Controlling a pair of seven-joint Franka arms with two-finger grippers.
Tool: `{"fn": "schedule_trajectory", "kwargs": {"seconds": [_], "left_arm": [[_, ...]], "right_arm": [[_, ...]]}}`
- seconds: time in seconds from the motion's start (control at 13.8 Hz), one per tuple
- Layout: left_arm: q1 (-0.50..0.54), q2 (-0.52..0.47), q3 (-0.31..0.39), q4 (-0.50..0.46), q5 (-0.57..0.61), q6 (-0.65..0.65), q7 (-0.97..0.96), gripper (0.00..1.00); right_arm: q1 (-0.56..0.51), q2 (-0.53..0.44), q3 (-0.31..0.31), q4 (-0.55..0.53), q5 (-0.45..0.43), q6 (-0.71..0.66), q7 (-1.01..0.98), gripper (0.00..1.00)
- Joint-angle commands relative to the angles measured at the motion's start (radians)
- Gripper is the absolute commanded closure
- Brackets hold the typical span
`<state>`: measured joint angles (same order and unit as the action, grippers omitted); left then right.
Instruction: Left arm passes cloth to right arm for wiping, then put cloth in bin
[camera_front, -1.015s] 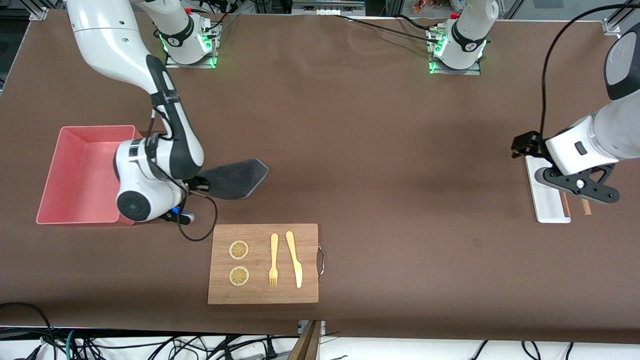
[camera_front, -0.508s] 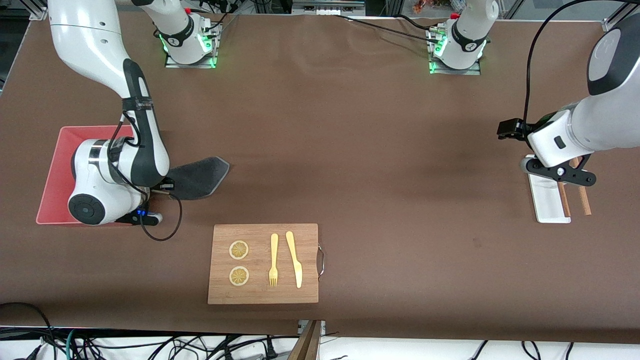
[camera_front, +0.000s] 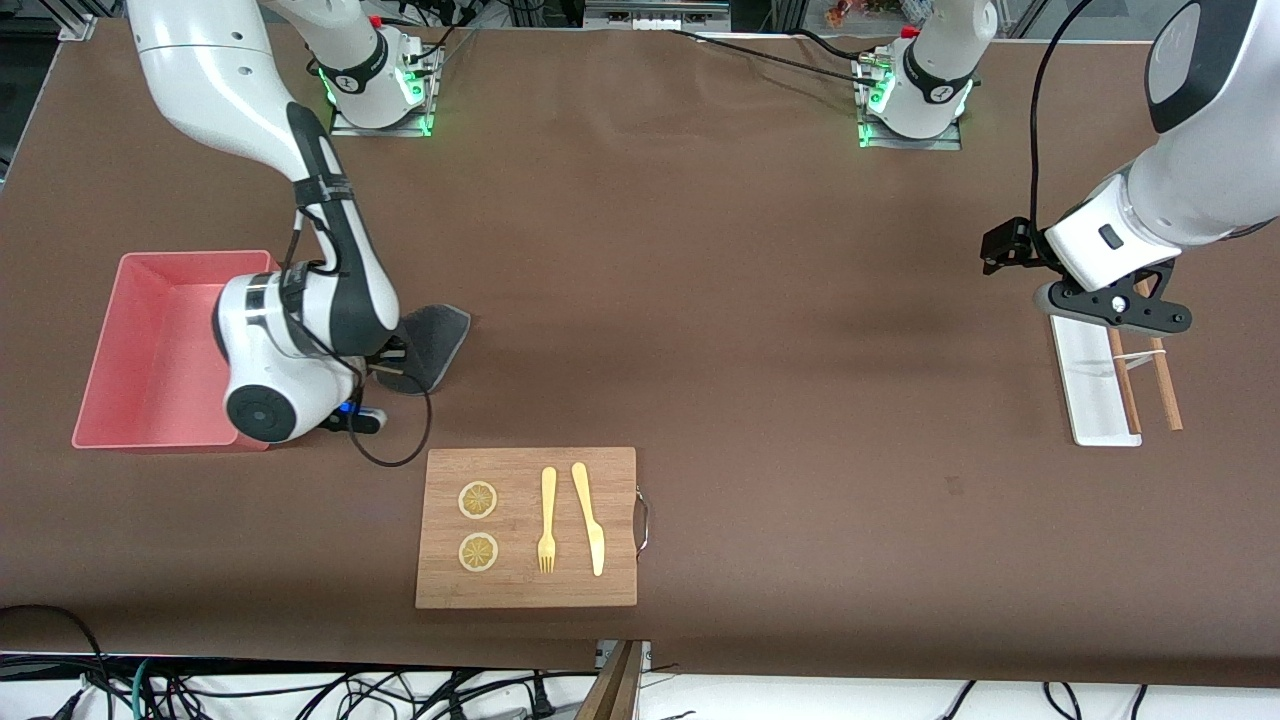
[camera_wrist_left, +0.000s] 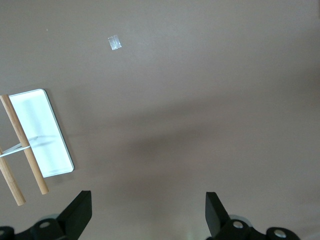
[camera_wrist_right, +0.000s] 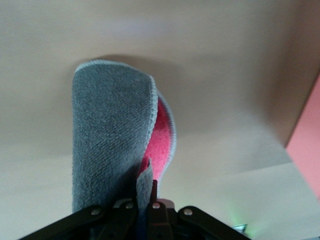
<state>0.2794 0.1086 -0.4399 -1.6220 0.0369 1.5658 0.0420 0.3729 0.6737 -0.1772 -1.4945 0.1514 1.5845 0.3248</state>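
right gripper (camera_front: 385, 362) clamps cloth (camera_front: 432, 343) beside bin (camera_front: 105, 400) edge | left gripper (camera_wrist_left: 147, 212) wide open, holding nothing

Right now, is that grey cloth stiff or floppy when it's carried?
Probably floppy: held in the right claw, the cloth curls over itself, showing its pink face. Likely light, since a pinch at one edge holds it. Its towel-like nap looks unlikely to slip.

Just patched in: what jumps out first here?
The right gripper is shut on the cloth, grey with a pink-red inner face, beside the pink bin. Toward the left arm's end, the open left gripper hangs above a white tray.
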Motion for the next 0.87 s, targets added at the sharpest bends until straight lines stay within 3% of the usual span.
{"fn": "schedule_trajectory", "kwargs": {"seconds": [0.0, 0.36, 0.58, 0.8], "left_arm": [[0.014, -0.03, -0.003, -0.024, -0.014, 0.023, -0.037, 0.0], [-0.02, -0.044, 0.029, -0.013, 0.001, 0.057, -0.053, 0.0], [-0.323, -0.044, 0.348, -0.003, -0.003, 0.063, -0.053, 0.0], [-0.33, -0.043, 0.36, 0.002, -0.014, 0.062, -0.051, 0.0]], "right_arm": [[-0.003, 0.003, 0.059, -0.015, -0.001, 0.061, 0.109, 1.0], [0.015, 0.044, 0.157, -0.013, 0.014, 0.216, 0.314, 1.0], [0.023, 0.052, 0.195, -0.004, 0.108, 0.285, 0.387, 1.0], [0.056, 0.063, 0.229, 0.0, 0.123, 0.388, 0.492, 1.0]]}}
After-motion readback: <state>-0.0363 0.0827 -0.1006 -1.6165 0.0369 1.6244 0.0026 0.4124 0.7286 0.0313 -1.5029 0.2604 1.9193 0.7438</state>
